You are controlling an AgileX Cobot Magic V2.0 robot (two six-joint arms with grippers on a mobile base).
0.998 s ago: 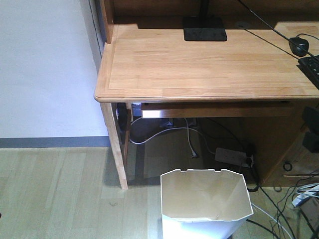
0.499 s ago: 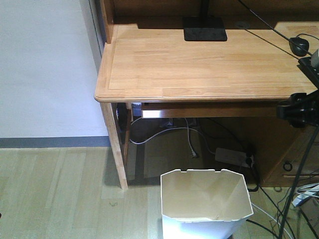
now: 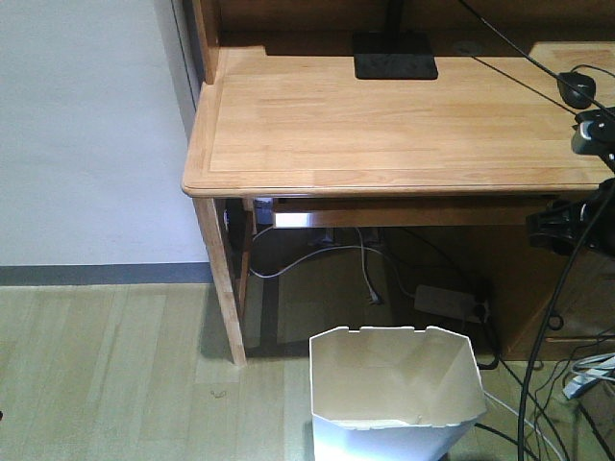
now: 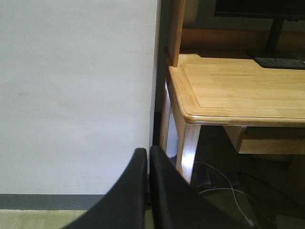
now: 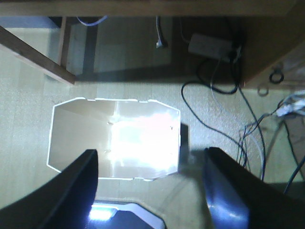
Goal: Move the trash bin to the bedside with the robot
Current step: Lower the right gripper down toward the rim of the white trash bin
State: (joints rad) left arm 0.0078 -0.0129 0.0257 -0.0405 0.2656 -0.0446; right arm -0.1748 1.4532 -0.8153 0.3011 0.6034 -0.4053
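below right fingers (image 5: 71,191) (spread), trash bin (image 5: 95,129) near desk (image 3: 384,125)

White trash bin (image 3: 397,394) (cream inside), honey-brown desk (image 3: 384,125).

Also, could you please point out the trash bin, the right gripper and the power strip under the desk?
trash bin (image 3: 394,376), front view, inner back wall.
right gripper (image 5: 151,153), right wrist view, midway between open fingertips.
power strip (image 3: 445,302), front view, its grey body.
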